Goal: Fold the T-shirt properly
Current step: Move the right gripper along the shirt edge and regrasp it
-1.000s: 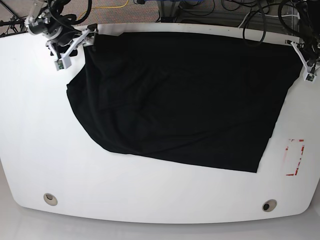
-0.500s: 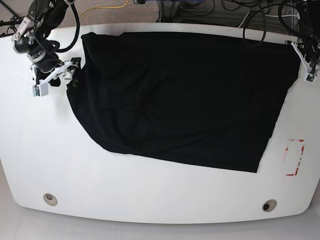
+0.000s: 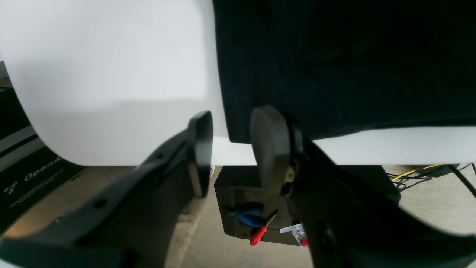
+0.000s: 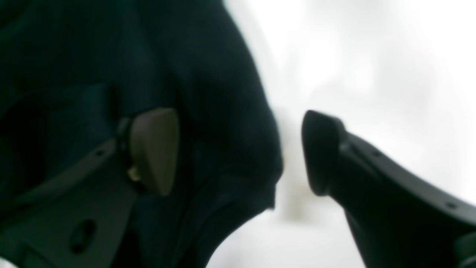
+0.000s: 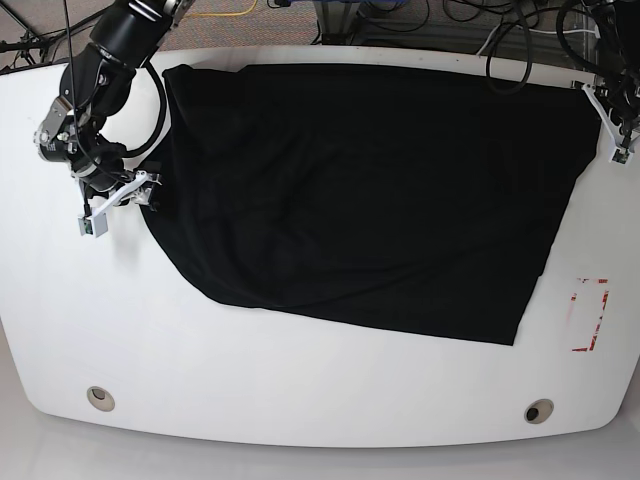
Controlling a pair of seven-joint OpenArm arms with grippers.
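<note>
T-shirt [image 5: 360, 190] — spread on table [image 5: 300, 390]

The light is bright and even from above. The white table [image 5: 300, 380] shines and looks washed out in the right wrist view, where everything is blurry. The black T-shirt [image 5: 370, 190] is so dark its folds hardly show. In the left wrist view a soft gray shadow lies near the table's edge. The base view bends the table's corners round.
</note>
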